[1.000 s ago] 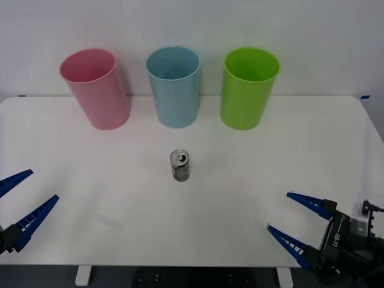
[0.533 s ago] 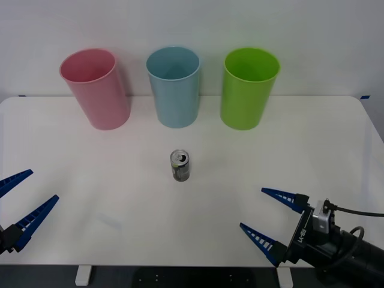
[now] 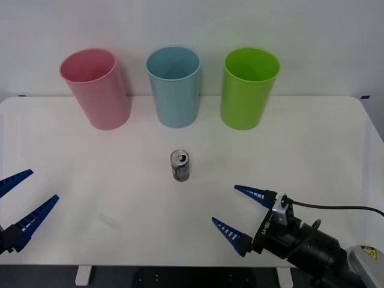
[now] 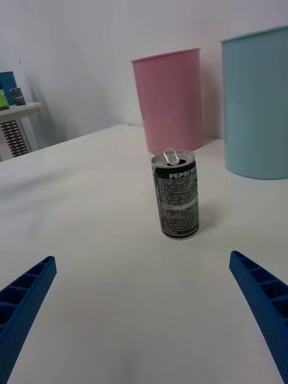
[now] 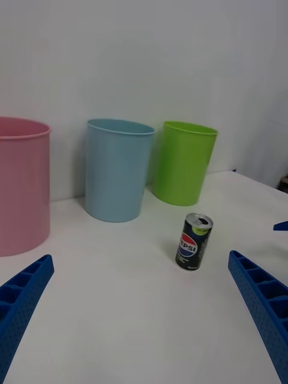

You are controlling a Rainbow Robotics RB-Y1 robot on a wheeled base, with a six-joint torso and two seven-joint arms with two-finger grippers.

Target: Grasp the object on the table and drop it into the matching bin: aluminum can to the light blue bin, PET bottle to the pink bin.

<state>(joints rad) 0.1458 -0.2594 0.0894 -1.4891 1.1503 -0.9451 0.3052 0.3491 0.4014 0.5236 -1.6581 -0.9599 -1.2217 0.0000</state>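
The aluminum can (image 3: 180, 165) stands upright at the middle of the white counter (image 3: 312, 138), with the light blue bin (image 3: 174, 87) at its 12 o'clock and the pink bin (image 3: 96, 89) at 10 o'clock. The right end effector (image 3: 242, 212) hovers released at the can's 4 o'clock, fingers spread wide, apart from it. The left end effector (image 3: 23, 200) sits released at the can's 8 o'clock, by the counter's left edge.

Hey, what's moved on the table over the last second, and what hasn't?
The right gripper has slid in from the table's right edge toward the aluminum can, fingers open, stopping short with a gap left. Nothing was grasped. The can stays upright at the middle of the table, the left gripper waits open at the left edge, and the pink bin, light blue bin and lime green bin are unmoved.
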